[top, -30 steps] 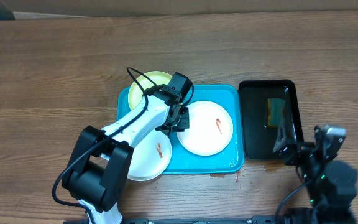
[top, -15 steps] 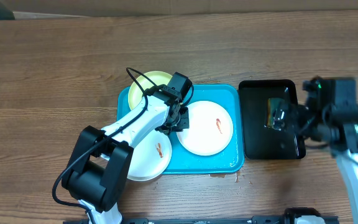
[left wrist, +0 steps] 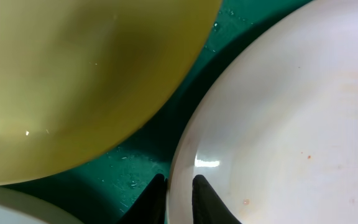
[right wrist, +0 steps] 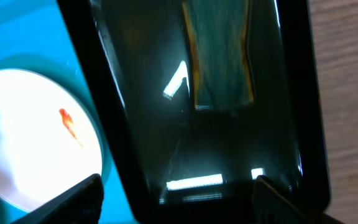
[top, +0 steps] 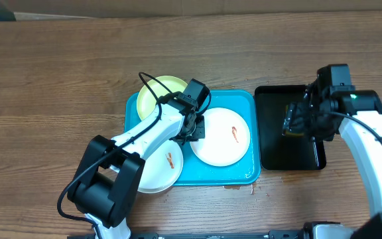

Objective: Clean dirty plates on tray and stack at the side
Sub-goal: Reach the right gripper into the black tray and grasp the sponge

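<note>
The turquoise tray (top: 242, 99) holds a pale yellow-green plate (top: 152, 94) at its back left. A white plate (top: 223, 138) with an orange smear lies at its right. Another smeared white plate (top: 159, 166) overhangs its front left edge. My left gripper (top: 195, 127) is shut on the left rim of the right white plate. In the left wrist view its fingers (left wrist: 179, 194) straddle that plate's rim (left wrist: 278, 124), next to the yellow-green plate (left wrist: 73, 81). My right gripper (top: 304, 121) hangs open over the black tray, its fingers (right wrist: 176, 202) spread wide and empty.
The narrow black tray (top: 274, 149) stands right of the turquoise one and holds a green and yellow sponge (top: 294, 118), which also shows in the right wrist view (right wrist: 219, 56). A small wet spot lies on the wooden table at the turquoise tray's front edge.
My right arm has come down lower over the black tray. The left arm has barely shifted and keeps hold of the plate rim.
</note>
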`<action>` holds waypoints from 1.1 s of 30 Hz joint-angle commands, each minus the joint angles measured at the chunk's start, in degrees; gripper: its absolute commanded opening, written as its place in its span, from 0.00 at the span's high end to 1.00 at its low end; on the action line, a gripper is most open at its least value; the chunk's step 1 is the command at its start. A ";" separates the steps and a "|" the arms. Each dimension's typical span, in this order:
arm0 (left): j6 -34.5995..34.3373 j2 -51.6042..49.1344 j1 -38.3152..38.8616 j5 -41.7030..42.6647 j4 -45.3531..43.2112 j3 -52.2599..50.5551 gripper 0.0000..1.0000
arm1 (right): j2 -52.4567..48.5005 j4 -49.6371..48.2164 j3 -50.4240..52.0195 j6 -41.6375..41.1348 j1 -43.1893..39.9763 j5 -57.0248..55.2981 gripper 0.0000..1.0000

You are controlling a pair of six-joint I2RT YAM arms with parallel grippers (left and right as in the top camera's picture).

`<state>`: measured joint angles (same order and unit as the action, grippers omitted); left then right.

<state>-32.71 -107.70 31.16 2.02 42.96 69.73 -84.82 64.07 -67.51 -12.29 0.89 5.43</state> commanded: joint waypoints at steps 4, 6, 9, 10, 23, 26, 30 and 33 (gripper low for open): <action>-0.74 -0.76 0.42 -1.18 -0.17 -0.28 0.79 | -5.55 -5.16 -0.20 -0.42 0.57 -6.40 0.17; -0.74 -0.76 0.42 -1.18 -0.17 -0.28 0.79 | -7.26 -6.84 -0.20 -0.44 0.57 -9.33 0.17; -0.74 -0.76 0.42 -1.16 -0.20 -0.28 0.78 | -10.01 -9.46 -0.15 -0.44 0.55 -11.19 0.18; -0.74 -0.76 0.42 -1.16 -0.20 -0.28 0.78 | -10.86 -10.16 -0.07 -0.42 0.55 -11.21 0.18; -0.74 -0.76 0.42 -1.16 -0.15 -0.28 0.75 | -22.62 -11.21 0.72 -0.44 0.68 -10.19 0.29; -0.74 -0.76 0.42 -1.16 -0.17 -0.28 0.71 | -22.62 -13.14 2.67 -0.39 0.68 -9.73 0.48; -0.74 -0.76 0.39 -1.16 -0.17 -0.28 0.68 | -22.64 -14.97 5.01 -0.37 0.68 -9.64 0.95; -0.74 -0.76 0.39 -1.14 -0.17 -0.28 0.66 | -22.62 -15.19 5.33 -0.39 0.68 -9.57 0.44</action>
<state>-32.91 -107.70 31.16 1.43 42.78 69.73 -106.65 49.06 -64.25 -12.67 1.54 -3.84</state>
